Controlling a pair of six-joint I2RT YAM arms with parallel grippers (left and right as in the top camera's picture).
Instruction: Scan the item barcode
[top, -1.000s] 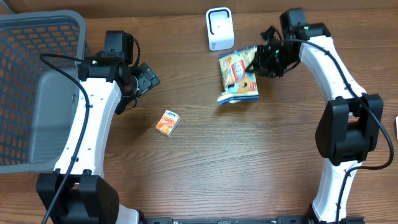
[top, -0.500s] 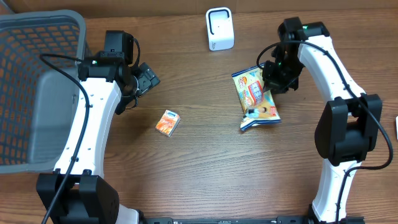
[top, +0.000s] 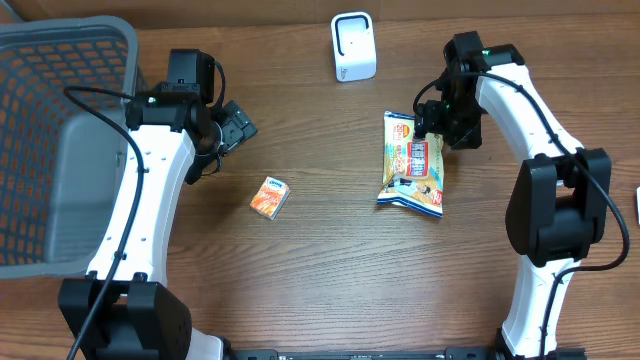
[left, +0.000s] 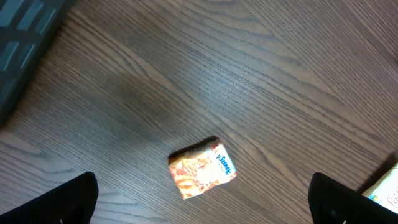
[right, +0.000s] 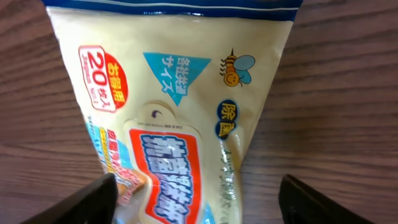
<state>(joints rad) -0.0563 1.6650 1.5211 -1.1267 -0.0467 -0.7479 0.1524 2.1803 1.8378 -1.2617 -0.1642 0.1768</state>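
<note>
Your right tool (top: 428, 118) has just opened wide, leaving the wipes pack (top: 413, 165) on the counter (top: 330, 260), away from the scanner (top: 353, 46). That scan looks done; your left tool (top: 236, 124) hangs wide.

A wooden table (top: 330, 270) is filling almost the whole overhead view, its dark brown grain running lengthwise from the left edge to the right edge. Along the far edge a paler tan strip (top: 250, 12) is showing; what it is cannot be told. Light is falling softly and evenly, casting only faint, short shadows on the wood. In the left wrist view a slightly darker patch is showing in the grain, and the surface is looking matte.
</note>
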